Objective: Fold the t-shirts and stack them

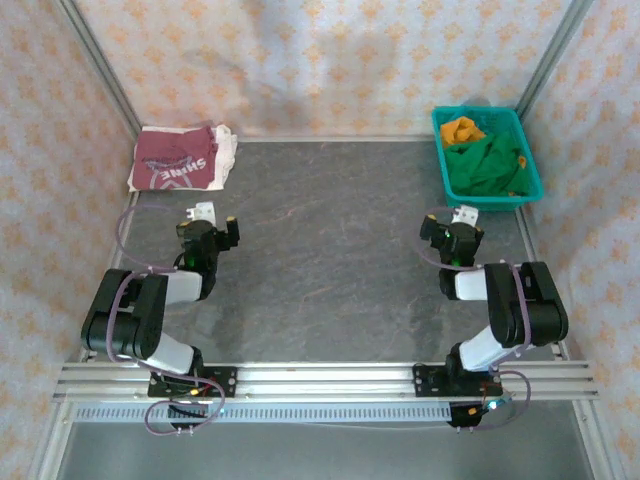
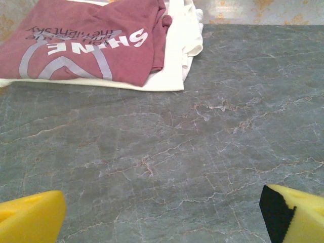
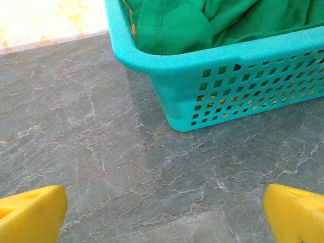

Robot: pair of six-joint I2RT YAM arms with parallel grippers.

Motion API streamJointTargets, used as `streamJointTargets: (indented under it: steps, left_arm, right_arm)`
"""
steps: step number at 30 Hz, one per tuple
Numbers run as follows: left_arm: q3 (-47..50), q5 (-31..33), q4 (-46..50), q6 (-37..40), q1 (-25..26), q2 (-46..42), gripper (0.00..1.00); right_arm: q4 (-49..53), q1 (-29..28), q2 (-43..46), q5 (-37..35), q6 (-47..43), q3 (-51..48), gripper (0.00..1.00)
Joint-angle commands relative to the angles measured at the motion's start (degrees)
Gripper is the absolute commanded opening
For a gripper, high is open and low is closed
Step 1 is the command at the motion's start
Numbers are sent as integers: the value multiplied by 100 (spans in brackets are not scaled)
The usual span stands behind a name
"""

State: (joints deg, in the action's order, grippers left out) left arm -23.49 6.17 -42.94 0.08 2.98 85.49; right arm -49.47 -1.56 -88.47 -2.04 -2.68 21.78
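Now we see our left gripper (image 1: 216,222) spread wide and empty, the folded maroon tee (image 1: 178,160) well ahead at the table's (image 1: 330,260) far-left corner. Our right gripper (image 1: 453,225) stands equally wide, holding nothing, near the basket (image 1: 495,203) at the far-right edge, green tee (image 1: 487,165) heaped inside. Open table lies between the two arms.

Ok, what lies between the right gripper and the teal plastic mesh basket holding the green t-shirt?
Nothing: in the right wrist view, bare grey tabletop runs from the open right gripper to the teal mesh basket holding the green t-shirt.
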Motion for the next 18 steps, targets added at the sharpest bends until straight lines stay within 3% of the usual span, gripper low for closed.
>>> streamJointTargets:
  steps: [1,18]
  left_arm:
    - [-121,-46,84,62,-26,20,100]
    - [-130,-112,110,37,-60,20,100]
  right_arm:
    - [-9,15,-13,64,-31,98,99]
    - [34,68,-16,187,4,126,99]
